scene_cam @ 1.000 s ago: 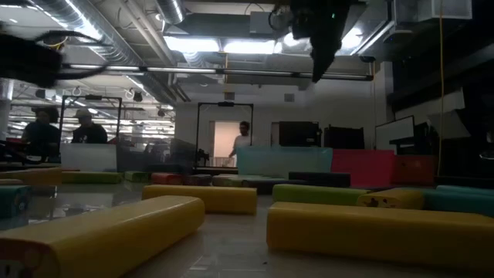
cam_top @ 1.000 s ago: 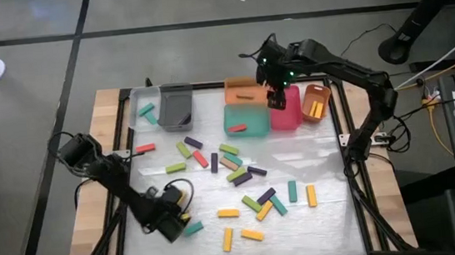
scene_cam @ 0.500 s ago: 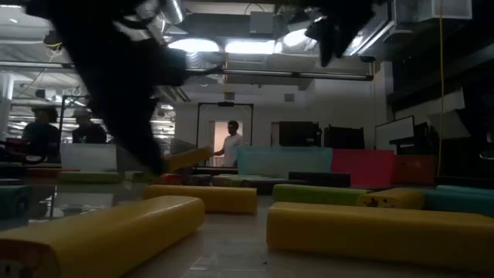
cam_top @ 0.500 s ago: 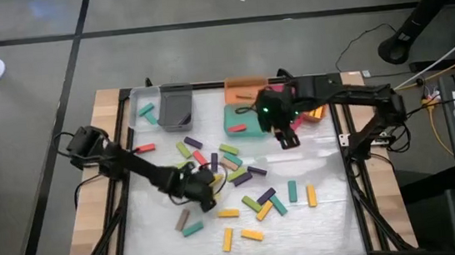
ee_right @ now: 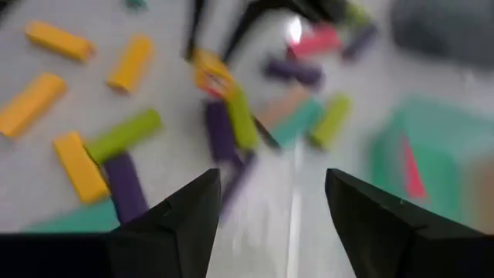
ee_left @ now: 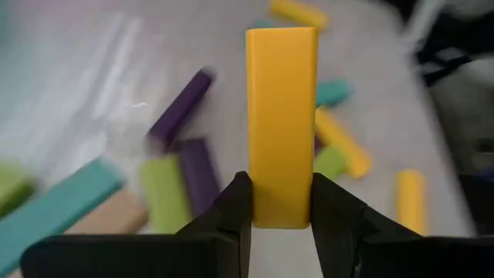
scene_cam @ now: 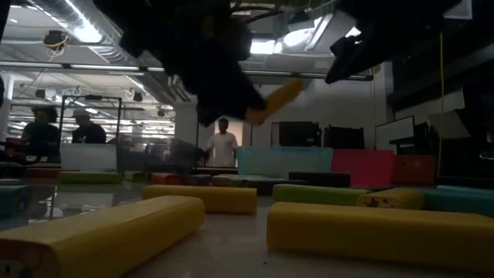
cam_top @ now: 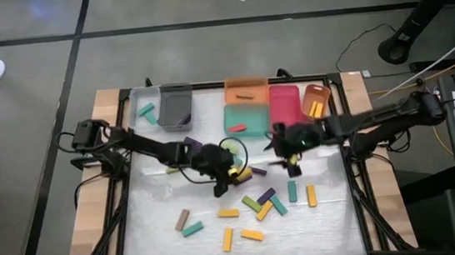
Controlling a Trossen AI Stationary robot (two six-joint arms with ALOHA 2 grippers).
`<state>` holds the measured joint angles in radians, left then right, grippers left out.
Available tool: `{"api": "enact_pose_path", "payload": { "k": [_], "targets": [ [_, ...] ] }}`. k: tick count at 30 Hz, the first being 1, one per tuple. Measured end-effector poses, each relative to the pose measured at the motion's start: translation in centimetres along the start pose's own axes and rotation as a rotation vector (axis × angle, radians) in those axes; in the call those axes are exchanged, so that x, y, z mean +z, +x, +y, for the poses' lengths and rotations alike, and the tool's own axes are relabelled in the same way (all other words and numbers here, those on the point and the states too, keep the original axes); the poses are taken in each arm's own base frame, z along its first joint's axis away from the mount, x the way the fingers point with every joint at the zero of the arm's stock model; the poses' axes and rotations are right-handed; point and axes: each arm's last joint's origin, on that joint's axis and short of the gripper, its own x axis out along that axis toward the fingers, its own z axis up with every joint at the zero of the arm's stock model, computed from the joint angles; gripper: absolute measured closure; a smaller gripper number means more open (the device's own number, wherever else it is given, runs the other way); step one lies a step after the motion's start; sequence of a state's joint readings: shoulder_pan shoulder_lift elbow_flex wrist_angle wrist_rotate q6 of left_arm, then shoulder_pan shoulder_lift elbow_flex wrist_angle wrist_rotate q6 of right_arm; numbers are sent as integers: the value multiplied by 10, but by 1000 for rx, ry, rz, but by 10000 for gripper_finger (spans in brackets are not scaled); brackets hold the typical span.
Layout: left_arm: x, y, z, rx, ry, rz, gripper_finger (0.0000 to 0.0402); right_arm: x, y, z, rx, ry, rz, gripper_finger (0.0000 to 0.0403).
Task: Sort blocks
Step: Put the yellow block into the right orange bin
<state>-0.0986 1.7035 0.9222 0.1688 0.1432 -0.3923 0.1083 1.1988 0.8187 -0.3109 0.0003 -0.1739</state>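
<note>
Fingers of the left gripper (ee_left: 279, 202) pinched on one yellow block (ee_left: 282, 123), carried clear of the surface over the middle of the bench (cam_top: 162, 226); fingers of the right gripper (ee_right: 266, 202) spread wide, holding nothing, just beside the left one toward the right edge. Remaining blocks (cam_top: 256, 202): yellow, olive, teal, purple, red and brown bars strewn from the centre to the near edge, several overlapping; the cluster under the left gripper partly hidden by the arm. Far edge: a grey bin (cam_top: 176, 107), an orange bin (cam_top: 246, 89), a teal bin (cam_top: 247, 119) with a red bar inside, a pink bin (cam_top: 285, 103) and a small orange bin (cam_top: 315, 100) with yellow bars. Surface pale and glossy within a dark frame on wood. Low view: arms mostly dark silhouettes; an open workshop with ceiling strip lights and three people (scene_cam: 222, 147) standing far back, details indistinct.
</note>
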Motion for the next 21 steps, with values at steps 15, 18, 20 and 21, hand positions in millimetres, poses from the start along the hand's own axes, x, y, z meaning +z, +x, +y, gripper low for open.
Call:
{"api": "enact_pose_path", "payload": {
  "k": [15,18,20,21],
  "targets": [
    [19,-7,11,-304,-26,-26,321,12,28,41,-107,-323,-248,169],
    [19,-7,9,-312,-18,-32,321,13,28,43,-52,-348,-275,169],
    [21,-7,8,-319,-10,-47,321,15,29,44,-24,-351,-304,169],
    [22,-7,8,-323,-6,-58,321,16,29,44,-24,-351,-314,169]
  ]
}}
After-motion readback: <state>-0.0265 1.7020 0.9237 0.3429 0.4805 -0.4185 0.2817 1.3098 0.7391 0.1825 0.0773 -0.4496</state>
